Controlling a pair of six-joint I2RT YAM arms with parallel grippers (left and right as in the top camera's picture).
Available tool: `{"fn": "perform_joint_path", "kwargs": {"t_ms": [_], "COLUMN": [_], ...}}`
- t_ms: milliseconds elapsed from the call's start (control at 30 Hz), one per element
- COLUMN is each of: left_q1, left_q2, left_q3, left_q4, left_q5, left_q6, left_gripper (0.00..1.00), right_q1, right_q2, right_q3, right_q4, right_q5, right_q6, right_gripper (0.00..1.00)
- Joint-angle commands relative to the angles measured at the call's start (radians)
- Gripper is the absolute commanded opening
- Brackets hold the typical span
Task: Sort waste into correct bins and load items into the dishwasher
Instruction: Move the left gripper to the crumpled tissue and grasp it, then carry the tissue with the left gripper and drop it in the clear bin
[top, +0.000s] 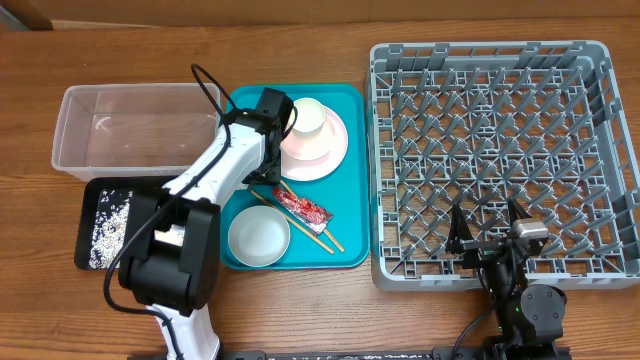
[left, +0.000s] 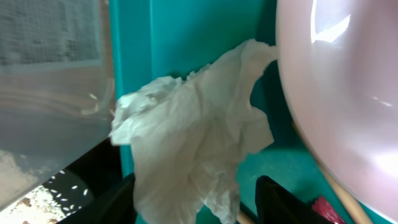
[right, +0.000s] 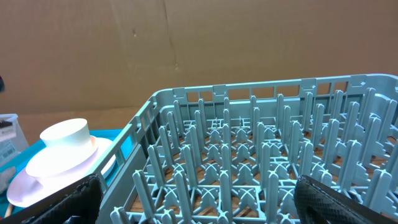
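L jaws closing on napkin (left: 193, 143) — nr tray (left: 186, 31) edge

Left arm (top: 215, 170) reaches from 7 o'clock up toward 12; left gripper (top: 274, 106) angled down, fingers (left: 283, 202) closing on both sides of the crumpled white paper napkin (left: 193, 130); right arm (top: 522, 300) folded at 5 o'clock; right gripper (top: 487, 228) level, jaws spread wide.
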Motion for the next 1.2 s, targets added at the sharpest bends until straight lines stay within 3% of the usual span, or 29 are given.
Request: {"fn": "perform_joint_path", "kwargs": {"t_ms": [0, 133, 233, 333, 500, 633, 933, 1167], "left_q1": [0.003, 0.003, 0.003, 0.003, 0.003, 0.003, 0.005, 0.045], "left_q2": [0.029, 0.029, 0.029, 0.029, 0.027, 0.017, -0.032, -0.054], "left_q3": [-0.009, -0.009, -0.009, -0.009, -0.007, 0.045, 0.352, 0.459], "left_q4": [0.002, 0.01, 0.01, 0.01, -0.001, -0.063, -0.26, -0.331], "left_q5": [-0.018, -0.022, -0.023, -0.023, -0.044, -0.043, -0.051, -0.218], "left_q6": [0.005, 0.005, 0.005, 0.005, 0.033, 0.048, 0.045, -0.014], "left_gripper": [0.6, 0.58, 0.5, 0.36, 0.04, 0.04, 0.04, 0.04], "right_q1": [0.005, 0.005, 0.005, 0.005, 0.005, 0.005, 0.005, 0.005], "right_q2": [-0.01, -0.01, -0.01, -0.01, -0.01, -0.01, -0.01, -0.01], "right_q3": [-0.011, -0.011, -0.011, -0.011, -0.011, -0.011, -0.011, -0.011], "right_q4": [0.006, 0.006, 0.006, 0.006, 0.006, 0.006, 0.006, 0.006], "right_q5": [0.006, 0.006, 0.006, 0.006, 0.006, 0.006, 0.006, 0.006], "right_q6": [0.007, 0.007, 0.007, 0.007, 0.007, 0.007, 0.007, 0.007], "right_gripper": [1.0, 1.0, 1.0, 1.0, 1.0, 1.0, 1.0, 1.0]}}
